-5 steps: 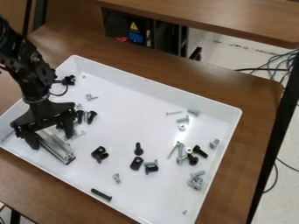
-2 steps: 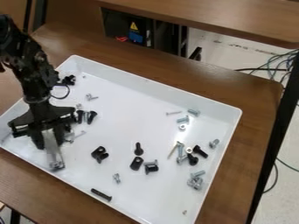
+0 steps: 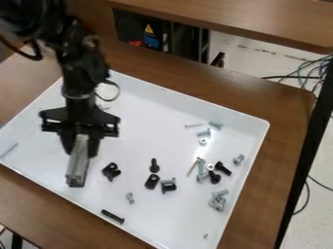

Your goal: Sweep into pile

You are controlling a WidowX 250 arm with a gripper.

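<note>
The black arm [image 3: 78, 61] is coming in from the upper left, bending at a thick joint and then dropping steeply, with its wrist standing nearly upright over the left part of the white tray [image 3: 189, 101]. A thin cable [image 3: 116, 87] is looping out beside the wrist, above the claw [image 3: 81, 149]. The claw is pointing down and gripping a metal bar [image 3: 77, 168] between its fingers; the bar is sloping slightly, its lower end hanging below the claw. Whether that end is touching the tray floor, I cannot tell.

The loose hardware is lying scattered around the claw. Just right of the bar and below the claw, a black fitting [image 3: 111, 171] is resting. Farther right, a black bolt [image 3: 154, 166] and a black bracket [image 3: 151, 182] are sitting near each other. Well to the claw's right, silver screws [image 3: 218, 202] are bunching together. A long black screw [image 3: 112, 217] is lying below and right of the claw, and a thin pin [image 3: 9, 150] is lying to its left.
</note>
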